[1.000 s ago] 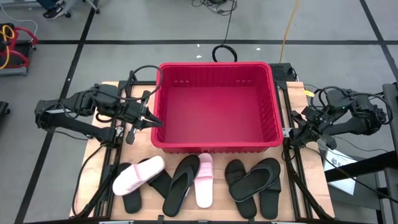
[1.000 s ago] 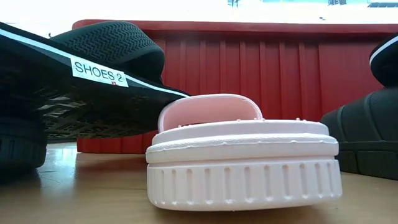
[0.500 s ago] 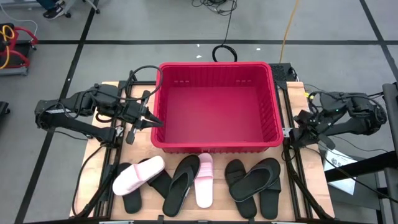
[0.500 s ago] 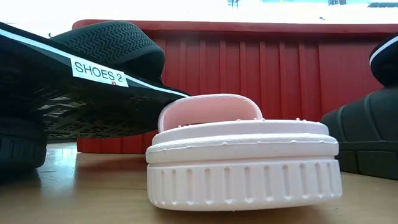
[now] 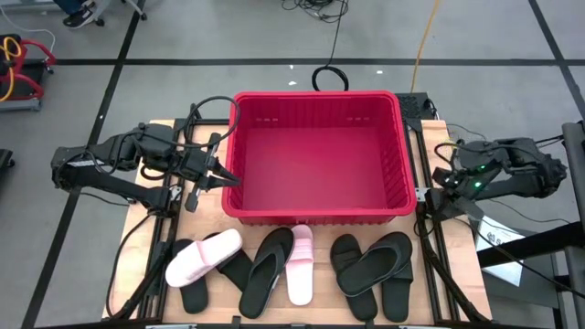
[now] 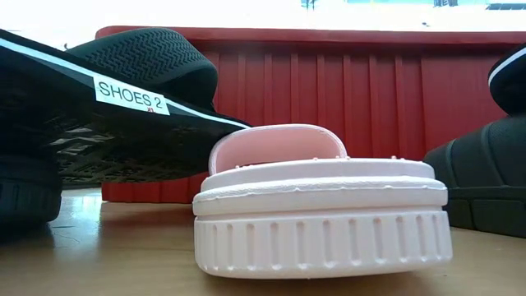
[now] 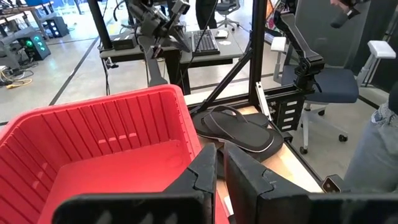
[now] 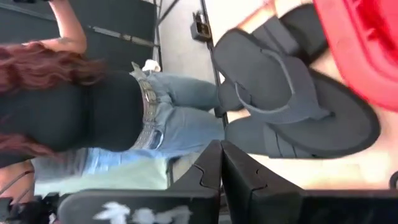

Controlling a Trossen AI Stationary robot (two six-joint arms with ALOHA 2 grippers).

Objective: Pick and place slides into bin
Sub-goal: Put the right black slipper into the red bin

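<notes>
The red bin (image 5: 315, 155) stands on the table's far middle. In front of it several slides lie in a row: a pink one (image 5: 203, 258) resting on a black one (image 5: 196, 294), a black one (image 5: 267, 270) leaning on the second pink one (image 5: 300, 265), and black ones overlapping at the right (image 5: 375, 267). My left gripper (image 5: 231, 180) is shut and empty beside the bin's left wall. My right gripper (image 5: 437, 205) is shut and empty beside the bin's right wall. The low view shows the pink slide (image 6: 320, 205) close up.
The table's metal frame rails run along both sides (image 5: 422, 247). A person in jeans stands beyond the table's near right corner (image 8: 93, 118). Cables lie on the floor behind the bin (image 5: 329, 78). Bare wood shows left of the slides (image 5: 146, 265).
My right arm's wrist has turned, and its gripper has shifted a little toward the table's near edge beside the bin's right wall. The slides and the bin have kept still.
</notes>
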